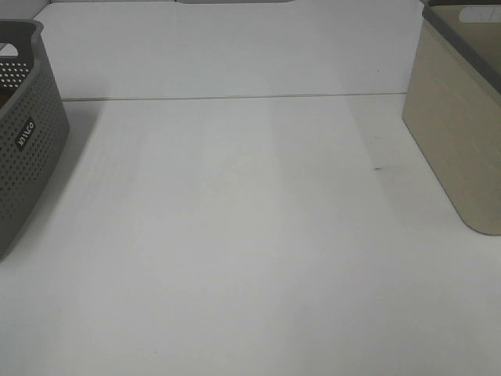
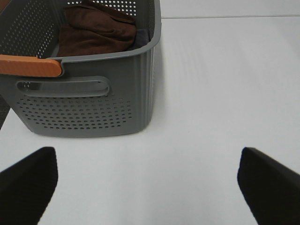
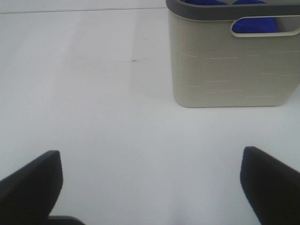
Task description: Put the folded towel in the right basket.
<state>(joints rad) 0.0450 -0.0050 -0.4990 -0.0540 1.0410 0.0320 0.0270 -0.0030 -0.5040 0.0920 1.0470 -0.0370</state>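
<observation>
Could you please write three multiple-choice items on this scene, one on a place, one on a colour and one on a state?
1. Where does the brown towel lie?
A. On the table
B. In the grey basket
C. In the beige basket

2. What colour is the cloth seen through the beige basket's handle slot?
A. Blue
B. Red
C. Green

3. How does the left gripper stand?
A. Shut on the towel
B. Shut on nothing
C. Open, holding nothing

Key: 1 B, the left wrist view shows the towel inside the perforated grey walls. 2 A, the blue cloth fills the slot. 3 C, its fingers stand wide apart over the bare table.
</observation>
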